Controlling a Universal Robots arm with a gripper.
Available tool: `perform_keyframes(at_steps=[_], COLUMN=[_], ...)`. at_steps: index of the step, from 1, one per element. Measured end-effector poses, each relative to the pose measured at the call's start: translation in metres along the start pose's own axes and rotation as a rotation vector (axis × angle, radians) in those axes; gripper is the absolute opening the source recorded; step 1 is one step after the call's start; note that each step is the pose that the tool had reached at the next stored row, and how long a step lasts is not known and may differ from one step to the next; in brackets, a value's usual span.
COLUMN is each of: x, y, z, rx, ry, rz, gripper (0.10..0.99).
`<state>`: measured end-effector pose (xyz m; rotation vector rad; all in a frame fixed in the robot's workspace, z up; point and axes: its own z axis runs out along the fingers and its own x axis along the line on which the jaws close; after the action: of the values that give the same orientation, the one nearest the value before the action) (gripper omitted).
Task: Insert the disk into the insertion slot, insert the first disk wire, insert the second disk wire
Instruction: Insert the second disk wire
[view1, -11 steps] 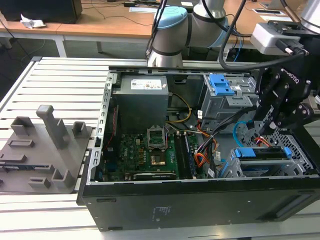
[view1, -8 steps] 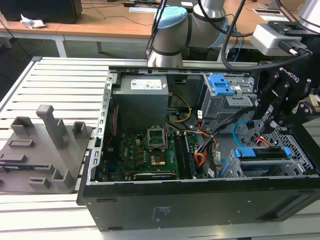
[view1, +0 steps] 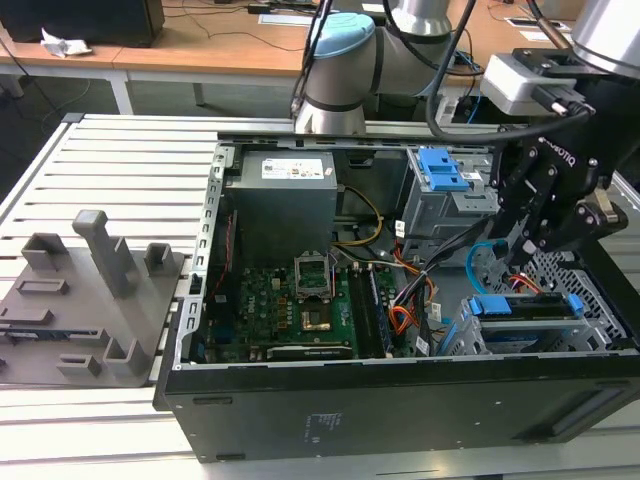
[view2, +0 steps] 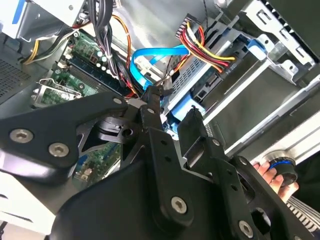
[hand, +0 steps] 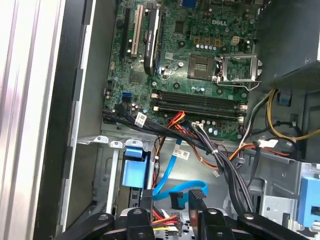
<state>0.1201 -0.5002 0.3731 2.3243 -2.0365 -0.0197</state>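
Note:
The disk (view1: 522, 312), silver in its blue carrier, lies in the insertion slot (view1: 592, 300), the low perforated cage at the exterior view's right. My gripper (view1: 522, 262) hangs just above its inner end. In both wrist views its fingers stand apart, open (view2: 172, 107). The second disk wire (view2: 159, 52) curves in a light-blue loop, and its dark plug (hand: 177, 200) sits between my fingers without being gripped. The first disk wire (view2: 206, 49), a red, orange and black bundle, ends in a dark plug (view2: 227, 66) against the disk's edge.
The taller grey bay with the blue latch (view1: 442, 172) stands behind the cage. Black cable bundles (hand: 200, 142) cross over the motherboard (view1: 300, 300) towards the cage. The power supply (view1: 280, 205) fills the back. A person's hand (view2: 272, 175) shows by the case edge.

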Motion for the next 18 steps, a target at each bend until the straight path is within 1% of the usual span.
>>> perform_keyframes(at_steps=[1,5,9,11,13,18], x=[-0.0001,-0.0002,-0.0002,-0.0002,-0.0002,-0.0002], y=[0.0001,0.0002,0.0003,0.0003,0.0003,0.0002], z=[0.0027,0.0066,0.0067,0.0067,0.0067,0.0067], rx=[0.0,0.0,0.0,0.0,0.0,0.0], ry=[0.0001,0.0009,0.0016,0.0019,0.0022,0.0029], rz=[-0.006,-0.018,-0.018,-0.018,-0.018,-0.018], gripper=[0.42,0.42,0.408,0.275,0.165,0.165])
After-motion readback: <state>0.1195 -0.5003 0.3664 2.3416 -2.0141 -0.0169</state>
